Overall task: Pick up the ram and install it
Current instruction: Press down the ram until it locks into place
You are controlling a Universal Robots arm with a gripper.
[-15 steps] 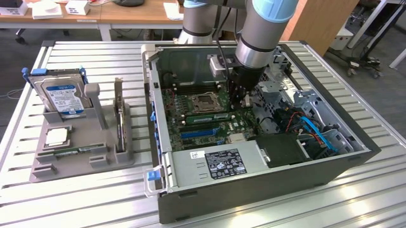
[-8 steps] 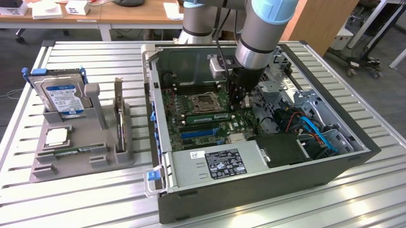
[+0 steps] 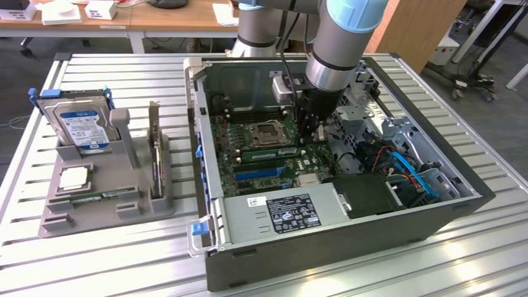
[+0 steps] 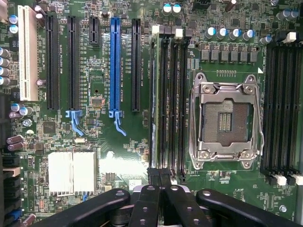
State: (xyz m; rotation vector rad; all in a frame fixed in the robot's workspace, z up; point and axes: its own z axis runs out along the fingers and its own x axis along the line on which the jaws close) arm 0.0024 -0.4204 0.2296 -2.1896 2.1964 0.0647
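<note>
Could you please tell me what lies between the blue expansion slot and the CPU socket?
In the wrist view: a black expansion slot, then the memory slots, the ram in the one nearest the blue expansion slot.

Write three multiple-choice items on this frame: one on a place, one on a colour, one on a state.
1. Where is the claw?
A. over the grey stand
B. inside the open computer case
C. off the table

2. One long card slot stands out in:
A. blue
B. red
C. yellow

3. The claw is:
A. wide open
B. shut
C. gripping a cable

Answers:
1. B, it hangs over the motherboard.
2. A, its neighbours are black.
3. B, its fingers meet.
</note>
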